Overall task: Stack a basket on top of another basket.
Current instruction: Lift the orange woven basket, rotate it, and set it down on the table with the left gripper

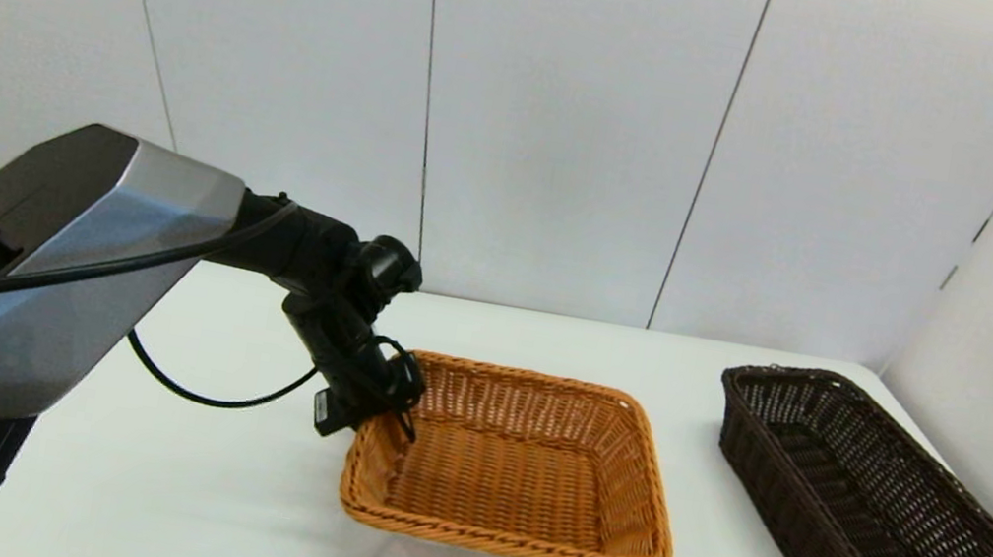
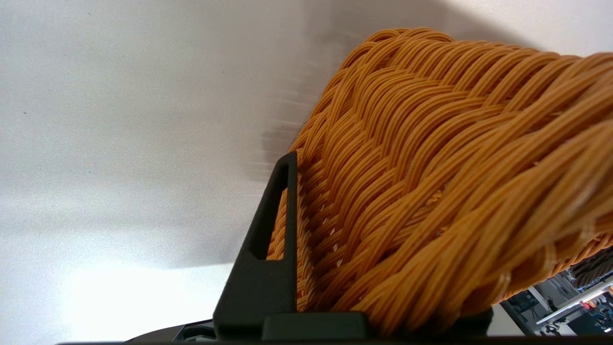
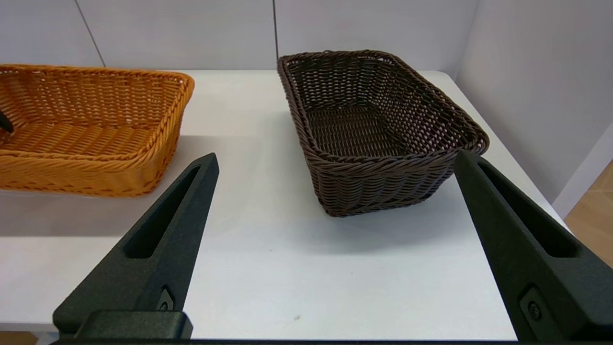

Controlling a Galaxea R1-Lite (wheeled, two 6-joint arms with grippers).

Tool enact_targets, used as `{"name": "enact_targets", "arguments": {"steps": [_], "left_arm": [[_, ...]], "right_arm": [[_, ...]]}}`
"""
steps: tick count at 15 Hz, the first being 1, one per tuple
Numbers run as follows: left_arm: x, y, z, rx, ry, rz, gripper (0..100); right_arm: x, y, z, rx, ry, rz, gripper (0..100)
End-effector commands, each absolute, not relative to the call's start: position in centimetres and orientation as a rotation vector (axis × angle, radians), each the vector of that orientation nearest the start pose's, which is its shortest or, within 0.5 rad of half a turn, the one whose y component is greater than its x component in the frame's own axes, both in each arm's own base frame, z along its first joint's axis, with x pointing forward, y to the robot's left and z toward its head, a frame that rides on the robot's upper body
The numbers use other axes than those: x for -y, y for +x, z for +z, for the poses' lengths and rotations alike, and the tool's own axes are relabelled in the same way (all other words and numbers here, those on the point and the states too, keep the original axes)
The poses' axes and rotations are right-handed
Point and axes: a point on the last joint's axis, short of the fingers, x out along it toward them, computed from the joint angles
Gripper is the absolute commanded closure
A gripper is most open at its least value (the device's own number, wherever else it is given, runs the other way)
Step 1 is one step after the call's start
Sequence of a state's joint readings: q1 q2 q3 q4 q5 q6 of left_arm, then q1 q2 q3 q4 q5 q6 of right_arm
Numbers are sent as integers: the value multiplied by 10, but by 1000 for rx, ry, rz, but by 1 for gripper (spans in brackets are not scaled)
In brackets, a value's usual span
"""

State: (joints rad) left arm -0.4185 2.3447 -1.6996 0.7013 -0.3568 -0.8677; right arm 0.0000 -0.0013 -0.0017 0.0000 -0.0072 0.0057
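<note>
The orange-tan wicker basket (image 1: pixel 517 461) hangs a little above the table's middle, with a shadow under it. My left gripper (image 1: pixel 393 414) is shut on its left braided rim. In the left wrist view one black finger (image 2: pixel 268 268) presses the outside of the orange weave (image 2: pixel 431 167), and the other finger is hidden behind it. The dark brown basket (image 1: pixel 878 508) stands empty at the right, apart from the orange one. My right gripper (image 3: pixel 335 158) is open near the table's front edge, facing the dark basket (image 3: pixel 378 129), with the orange basket (image 3: pixel 86 124) off to one side.
The white table (image 1: pixel 223 494) ends in white wall panels at the back and on the right. My left arm's grey housing (image 1: pixel 59 269) and its black cable fill the left side. A strip of table separates the two baskets.
</note>
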Motion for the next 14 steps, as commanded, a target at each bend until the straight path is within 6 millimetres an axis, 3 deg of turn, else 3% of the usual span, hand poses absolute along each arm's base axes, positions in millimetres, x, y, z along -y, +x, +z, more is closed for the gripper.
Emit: {"name": "enact_targets", "arguments": {"steps": [1, 3, 4, 8, 9, 11, 14], "left_arm": [[177, 377, 72, -1562, -652, -10, 100], [177, 377, 72, -1562, -651, -11, 100], [177, 377, 72, -1562, -650, -12, 0], [177, 377, 73, -1553, -645, -7, 0], [175, 375, 82, -1528, -638, 3, 0], [168, 362, 118, -1457, -635, 1, 0], [149, 323, 197, -1324, -647, -41, 0]], "right_arm": [[0, -23, 76, 2, 6, -6, 0], [0, -23, 76, 2, 6, -8, 0], [0, -23, 76, 3, 6, -8, 0], [0, -23, 76, 3, 6, -8, 0], [0, -23, 76, 3, 6, -6, 0], [0, -23, 76, 3, 6, -6, 0], [0, -23, 76, 3, 6, -8, 0]]}}
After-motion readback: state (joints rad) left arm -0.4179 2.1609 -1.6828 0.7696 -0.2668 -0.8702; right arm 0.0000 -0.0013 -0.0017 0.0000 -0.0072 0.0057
